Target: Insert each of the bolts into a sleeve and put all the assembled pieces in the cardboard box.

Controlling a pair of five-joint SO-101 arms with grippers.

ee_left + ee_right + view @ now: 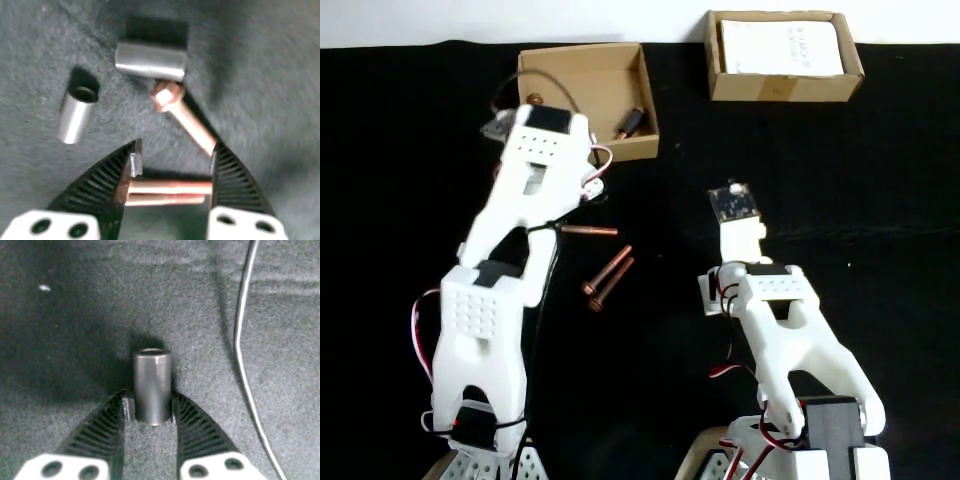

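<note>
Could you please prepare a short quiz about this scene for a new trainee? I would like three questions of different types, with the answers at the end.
1. True or false: the right gripper is shut on a bolt.
2. Multiple choice: how many loose bolts does the high view show on the black cloth? A one, B three, C six.
3. Fill in: the left wrist view shows ___ sleeves lying on the cloth.

Key: 1 false, it is shut on a sleeve; 2 B; 3 two.
</note>
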